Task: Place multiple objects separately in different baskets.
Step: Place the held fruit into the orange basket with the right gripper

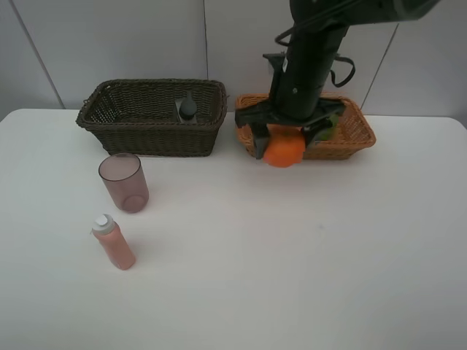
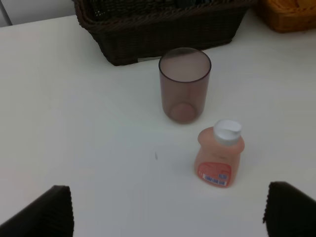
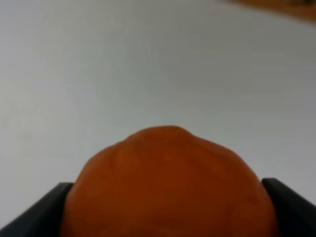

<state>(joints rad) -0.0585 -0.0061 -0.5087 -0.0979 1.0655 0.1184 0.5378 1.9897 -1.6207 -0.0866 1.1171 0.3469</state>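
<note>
A white surface (image 1: 292, 255) carries a dark basket (image 1: 146, 138) and a tan basket (image 1: 355, 140) side by side. The right hand (image 1: 284, 142) is clamped on the orange (image 1: 283, 153), held over the tan basket's front wall. The left hand (image 2: 168, 212) gapes wide near the cup (image 1: 124, 182) and pink bottle (image 1: 114, 244), both upright before the dark basket.

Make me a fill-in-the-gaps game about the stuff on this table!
The right gripper is holding the ____.
The pink bottle has a ____ cap.
The grey bottle sits inside the dark brown ____.
Missing words: orange, white, basket.
</note>
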